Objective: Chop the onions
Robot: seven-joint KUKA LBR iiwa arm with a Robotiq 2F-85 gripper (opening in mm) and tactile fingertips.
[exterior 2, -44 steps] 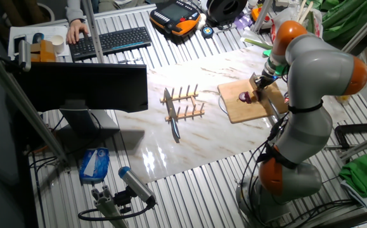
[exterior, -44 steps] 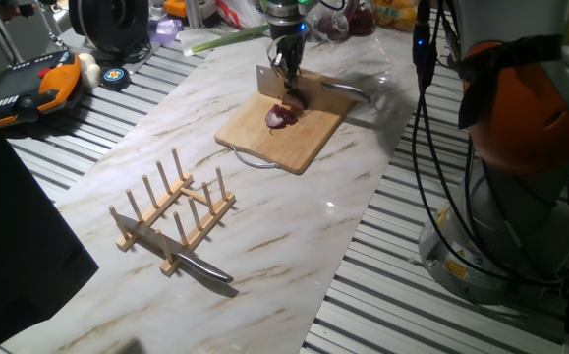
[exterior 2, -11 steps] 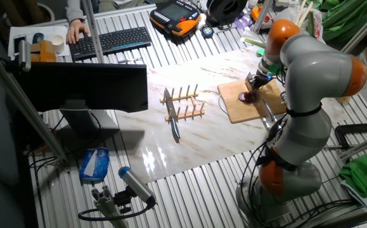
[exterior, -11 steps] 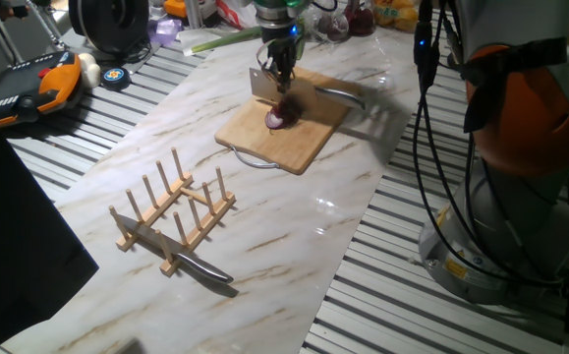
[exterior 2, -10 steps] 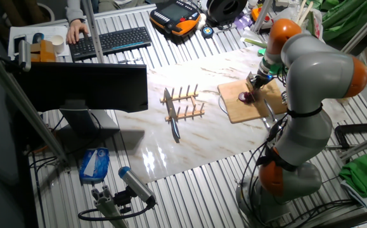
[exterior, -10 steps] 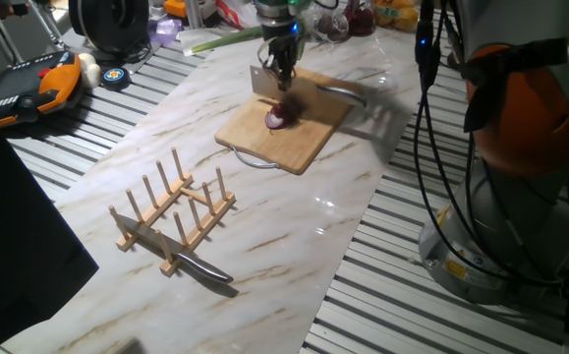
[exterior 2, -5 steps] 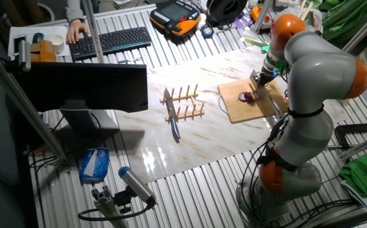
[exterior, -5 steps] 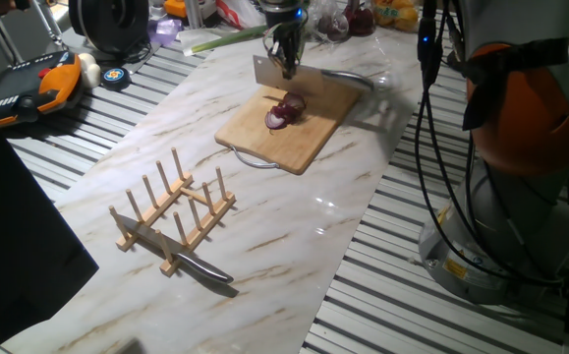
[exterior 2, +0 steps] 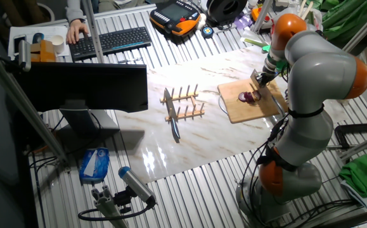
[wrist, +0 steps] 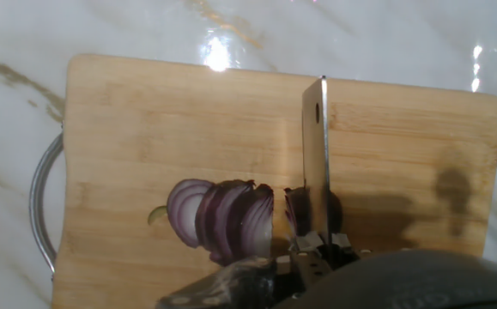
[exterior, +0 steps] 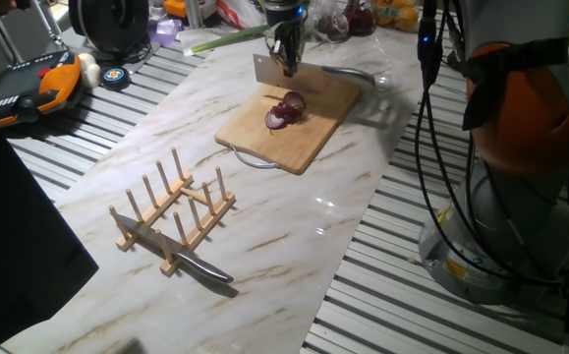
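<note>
The purple-red onion (exterior: pixel 284 110) lies cut into slices on the wooden cutting board (exterior: pixel 304 143). In the hand view the onion (wrist: pixel 222 215) fans out left of the blade, with one piece (wrist: pixel 298 209) by the blade. My gripper (exterior: pixel 285 61) hangs above the board's far side, shut on a steel cleaver (exterior: pixel 268 69) whose handle points right. The cleaver (wrist: pixel 316 154) is off the onion, edge down. From the other side the gripper (exterior 2: pixel 262 76) is just behind the onion (exterior 2: pixel 251 96) on the board (exterior 2: pixel 234 109).
A wooden peg rack (exterior: pixel 171 211) stands nearer on the marble top, with a knife (exterior: pixel 203 266) lying across its rails. Plastic-wrapped dark red vegetables (exterior: pixel 348 20) and a green stalk (exterior: pixel 220 39) sit behind the board. The arm's base (exterior: pixel 520 147) stands to the right.
The cleaver has lifted off the onion and moved slightly toward the board's far edge. The onion now lies open in separate slices.
</note>
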